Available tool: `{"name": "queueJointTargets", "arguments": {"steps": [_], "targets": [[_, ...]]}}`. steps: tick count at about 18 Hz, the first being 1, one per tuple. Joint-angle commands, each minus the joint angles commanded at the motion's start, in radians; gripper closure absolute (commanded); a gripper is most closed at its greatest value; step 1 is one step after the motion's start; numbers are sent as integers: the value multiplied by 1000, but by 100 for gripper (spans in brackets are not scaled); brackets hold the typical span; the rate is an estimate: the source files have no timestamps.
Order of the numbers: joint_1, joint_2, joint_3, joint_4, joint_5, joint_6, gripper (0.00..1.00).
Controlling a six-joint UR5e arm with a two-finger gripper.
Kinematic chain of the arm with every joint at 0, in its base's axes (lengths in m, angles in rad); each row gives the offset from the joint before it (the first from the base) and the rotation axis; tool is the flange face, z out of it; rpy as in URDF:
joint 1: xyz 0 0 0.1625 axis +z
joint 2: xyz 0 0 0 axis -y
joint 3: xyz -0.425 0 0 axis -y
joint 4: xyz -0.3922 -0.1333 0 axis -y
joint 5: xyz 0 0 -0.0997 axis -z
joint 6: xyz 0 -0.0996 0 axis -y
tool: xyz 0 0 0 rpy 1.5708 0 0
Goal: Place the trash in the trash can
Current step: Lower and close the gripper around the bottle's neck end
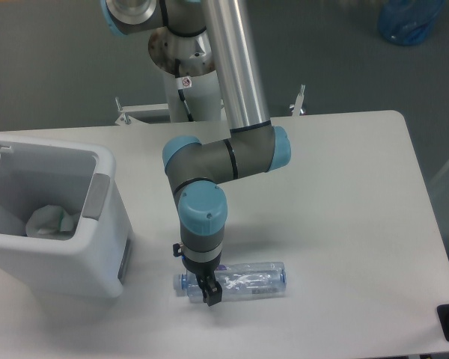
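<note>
Bottle (247, 279): clear crinkled plastic, lying on its side on the bench (344, 194), lower centre of the frame, cap end pointing left toward the bin.

Gripper (209, 292): down at the bottle's neck end, fingers straddling it; whether they are pinching it or merely beside it cannot be told from this view.

Wrapper (51, 221): crumpled, whitish, already lying inside the trash can.

Trash can (97, 254): large white bin with grey side panel, left of the frame, standing just beside the bottle's cap end.

Risks, as judged:
- A hold near the neck sits far from the bottle's middle, so the long body may droop or swing on lifting.
- Thin crinkled plastic may buckle and slip out.
- A low carry may knock the bottle against the bin's near wall.
</note>
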Motion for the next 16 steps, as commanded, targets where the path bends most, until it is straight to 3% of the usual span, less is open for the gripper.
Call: {"name": "queueJointTargets", "arguments": {"steps": [2, 9, 16], "targets": [[0, 2, 0, 0, 0, -17, 37], [-9, 14, 31, 0, -8, -51, 38], [5, 84, 77, -2, -95, -86, 38]]}}
